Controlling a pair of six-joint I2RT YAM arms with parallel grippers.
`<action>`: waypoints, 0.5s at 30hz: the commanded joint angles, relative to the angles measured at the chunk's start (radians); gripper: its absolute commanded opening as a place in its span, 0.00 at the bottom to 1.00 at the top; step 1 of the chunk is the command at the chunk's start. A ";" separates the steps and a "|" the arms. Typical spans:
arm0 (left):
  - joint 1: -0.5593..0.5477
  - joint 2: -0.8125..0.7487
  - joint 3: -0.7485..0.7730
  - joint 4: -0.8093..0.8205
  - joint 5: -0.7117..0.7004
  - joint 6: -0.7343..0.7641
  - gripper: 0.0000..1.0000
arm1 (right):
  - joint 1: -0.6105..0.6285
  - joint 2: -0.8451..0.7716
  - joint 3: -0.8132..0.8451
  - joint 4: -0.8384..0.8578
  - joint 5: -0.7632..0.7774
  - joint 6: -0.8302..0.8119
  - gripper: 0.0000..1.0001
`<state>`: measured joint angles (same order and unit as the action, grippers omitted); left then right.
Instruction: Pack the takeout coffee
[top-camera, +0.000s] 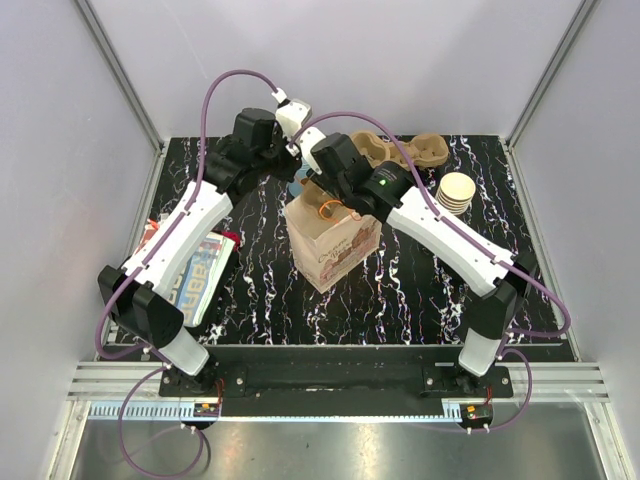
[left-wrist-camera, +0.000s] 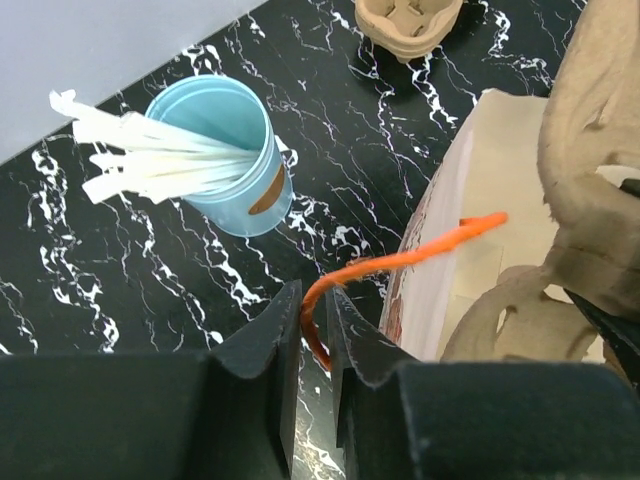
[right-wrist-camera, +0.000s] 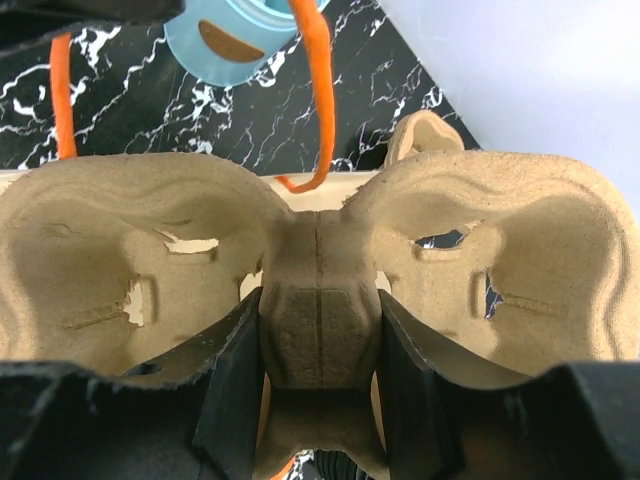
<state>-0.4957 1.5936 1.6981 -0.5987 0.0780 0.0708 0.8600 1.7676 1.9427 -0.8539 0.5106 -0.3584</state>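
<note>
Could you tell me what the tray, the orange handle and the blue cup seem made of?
Tray: moulded paper pulp, matte tan, rough fibrous edges.
Handle: probably twisted paper cord, matte orange, holds a stiff curve.
Cup: smooth light-blue, slight sheen; metal or plastic, unclear.

Paper bag (top-camera: 335, 250), orange handle (left-wrist-camera: 420, 250), pulp cup carrier (right-wrist-camera: 320, 260), blue cup of sticks (left-wrist-camera: 240, 190), stacked cups (top-camera: 457, 190)

No text, brand or number could be read in any view. The paper bag (top-camera: 335, 255) at the middle of the worktop (top-camera: 420, 290) carried reddish print on its near face, too small to make out. The flat packet (top-camera: 203, 278) at the left bore blue lettering, illegible and partly under the left arm (top-camera: 190, 225). The light-blue cup (left-wrist-camera: 230, 150) showed a brown oval label (left-wrist-camera: 266, 192), no wording discernible.
</note>
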 joint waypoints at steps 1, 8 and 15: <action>0.003 -0.049 -0.017 0.053 0.002 -0.025 0.18 | 0.013 0.004 0.052 0.062 0.062 -0.025 0.49; 0.003 -0.053 -0.044 0.071 -0.001 -0.028 0.17 | 0.013 -0.003 0.045 0.125 0.103 -0.123 0.49; 0.003 -0.061 -0.064 0.085 -0.001 -0.035 0.17 | 0.013 -0.014 0.079 0.133 0.095 -0.139 0.49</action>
<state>-0.4938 1.5826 1.6413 -0.5690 0.0776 0.0505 0.8642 1.7702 1.9640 -0.7750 0.5858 -0.4709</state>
